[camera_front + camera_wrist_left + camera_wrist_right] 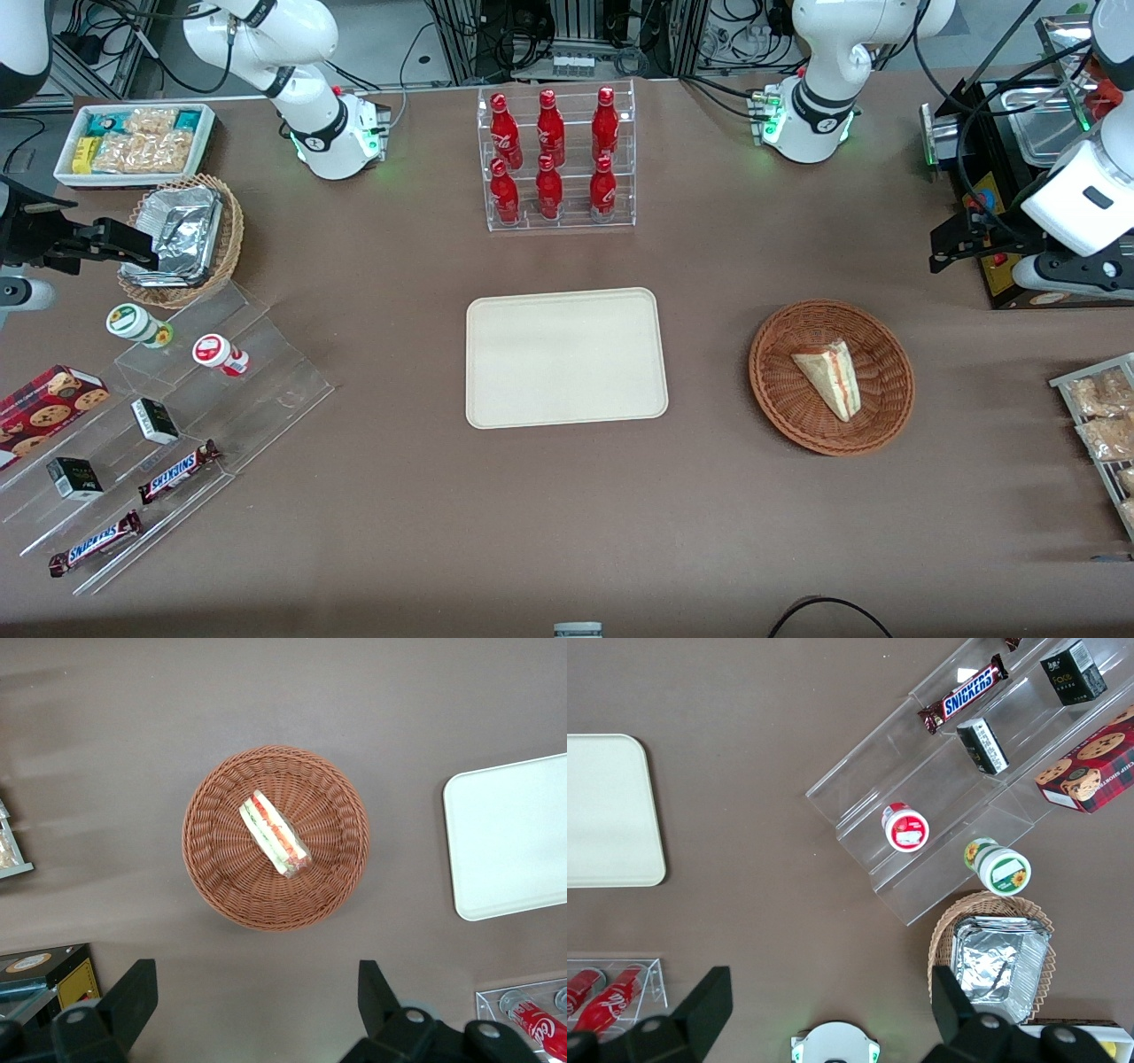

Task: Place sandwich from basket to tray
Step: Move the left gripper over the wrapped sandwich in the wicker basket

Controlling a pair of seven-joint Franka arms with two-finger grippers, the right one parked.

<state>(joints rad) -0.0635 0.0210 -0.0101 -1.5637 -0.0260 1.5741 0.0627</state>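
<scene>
The sandwich (pixel 828 377) (pixel 275 835), a white-bread wedge with red, orange and green layers, lies in the round reddish-brown basket (pixel 771 390) (pixel 213 877). The cream tray (pixel 565 356) (pixel 514 837) sits bare at the table's middle, beside the basket toward the parked arm's end. My gripper (pixel 937 248) (pixel 255 979) hangs open and holds nothing, well above the table. It is farther from the front camera than the basket, toward the working arm's end. Its dark fingers (pixel 133 992) stand wide apart over bare table, short of the basket's rim.
A clear rack of red bottles (pixel 558 159) stands farther from the front camera than the tray. A black and metal appliance (pixel 1001 177) sits near the gripper. A rack of snack bags (pixel 1103 425) lies at the working arm's end. Stepped shelves with snacks (pixel 151 443) lie at the parked arm's end.
</scene>
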